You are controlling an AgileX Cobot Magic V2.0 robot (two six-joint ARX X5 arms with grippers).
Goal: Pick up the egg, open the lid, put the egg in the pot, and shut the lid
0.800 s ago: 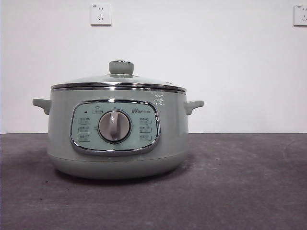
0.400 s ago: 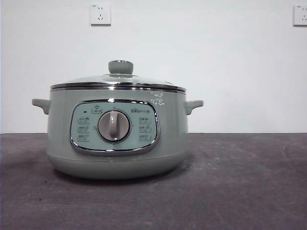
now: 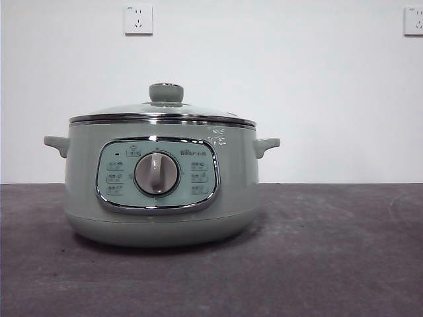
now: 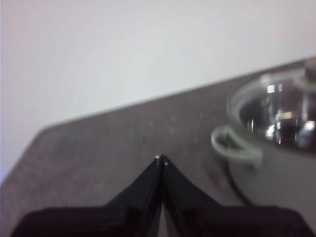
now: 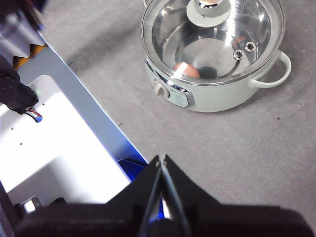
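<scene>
The sage-green pot (image 3: 162, 191) stands on the grey table, left of centre in the front view, dial facing me. The glass lid (image 3: 162, 111) with its green knob sits shut on it. In the right wrist view the egg (image 5: 186, 70) lies inside the pot (image 5: 217, 96) under the lid (image 5: 212, 39). My right gripper (image 5: 161, 159) is shut and empty, high above the table and away from the pot. My left gripper (image 4: 161, 159) is shut and empty, beside the pot (image 4: 269, 163), short of its side handle (image 4: 232, 145).
Two wall sockets (image 3: 138, 19) sit on the white wall behind. In the right wrist view a white and blue robot base (image 5: 64, 143) borders the grey table (image 5: 237, 153) near its edge.
The pot has shifted a hair to the left in the front view; my left gripper has come down.
</scene>
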